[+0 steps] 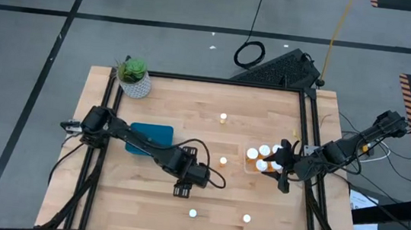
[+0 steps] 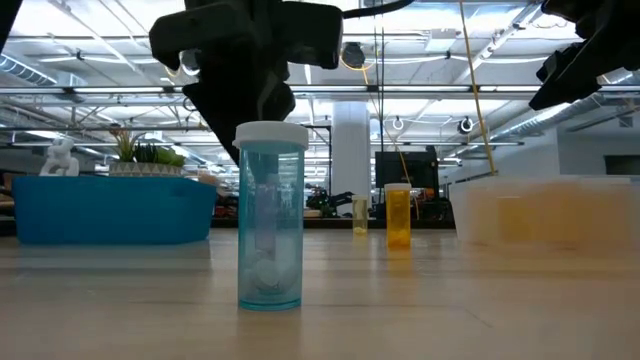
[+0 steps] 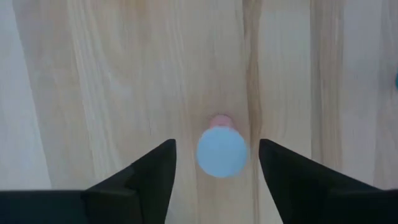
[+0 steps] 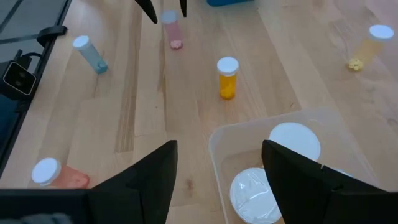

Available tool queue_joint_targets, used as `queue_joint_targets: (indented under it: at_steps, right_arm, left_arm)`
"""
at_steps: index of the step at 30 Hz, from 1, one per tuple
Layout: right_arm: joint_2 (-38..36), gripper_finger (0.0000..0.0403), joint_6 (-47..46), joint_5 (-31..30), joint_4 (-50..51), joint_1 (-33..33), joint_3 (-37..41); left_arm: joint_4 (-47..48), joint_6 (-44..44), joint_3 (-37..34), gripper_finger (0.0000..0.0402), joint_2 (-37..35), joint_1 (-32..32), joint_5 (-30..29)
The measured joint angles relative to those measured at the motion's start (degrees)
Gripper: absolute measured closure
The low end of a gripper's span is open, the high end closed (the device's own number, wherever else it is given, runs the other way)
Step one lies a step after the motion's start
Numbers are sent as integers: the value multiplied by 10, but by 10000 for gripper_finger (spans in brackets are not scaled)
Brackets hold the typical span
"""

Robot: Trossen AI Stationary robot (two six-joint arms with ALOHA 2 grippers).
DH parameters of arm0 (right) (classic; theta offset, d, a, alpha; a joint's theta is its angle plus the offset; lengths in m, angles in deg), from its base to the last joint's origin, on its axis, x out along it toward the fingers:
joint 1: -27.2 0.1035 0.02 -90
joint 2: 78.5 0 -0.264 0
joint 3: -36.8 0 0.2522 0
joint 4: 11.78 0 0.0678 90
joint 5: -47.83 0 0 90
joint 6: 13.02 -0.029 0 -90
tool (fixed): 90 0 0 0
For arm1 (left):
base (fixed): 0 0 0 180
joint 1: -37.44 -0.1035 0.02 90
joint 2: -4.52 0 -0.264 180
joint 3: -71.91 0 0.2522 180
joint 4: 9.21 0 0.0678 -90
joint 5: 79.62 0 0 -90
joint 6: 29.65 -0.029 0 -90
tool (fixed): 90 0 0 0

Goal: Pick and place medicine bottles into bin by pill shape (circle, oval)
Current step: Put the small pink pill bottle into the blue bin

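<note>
The left gripper point(image 3: 216, 163) hangs over a standing bottle point(image 3: 222, 151) near the table's front middle, its fingers spread on both sides without touching, so closing off-centre may tip it, while the right gripper point(image 4: 219, 163), also spread, waits above the clear bin point(image 4: 219, 142).

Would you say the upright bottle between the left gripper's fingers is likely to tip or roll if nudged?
Probably tippy: the bottle is tall and narrow. It looks nearly empty, so likely light. Knocked over, its round body would probably roll. The left gripper straddles it, open.
</note>
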Motion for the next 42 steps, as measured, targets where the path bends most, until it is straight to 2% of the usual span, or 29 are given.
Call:
queue_joint_targets:
  at_steps: [15,29,36,42]
  right_arm:
    - [0,177,0,0,-1,0,0]
    - [0,177,1,0,-1,0,0]
    - [0,177,1,0,-1,0,0]
    - [0,177,1,0,1,0,0]
  left_arm:
    - [-19,8,-15,174,0,4,0]
    - [-20,17,-15,274,0,13,0]
    - [-13,17,-15,270,-2,13,0]
    - [36,17,-14,267,-30,13,-1]
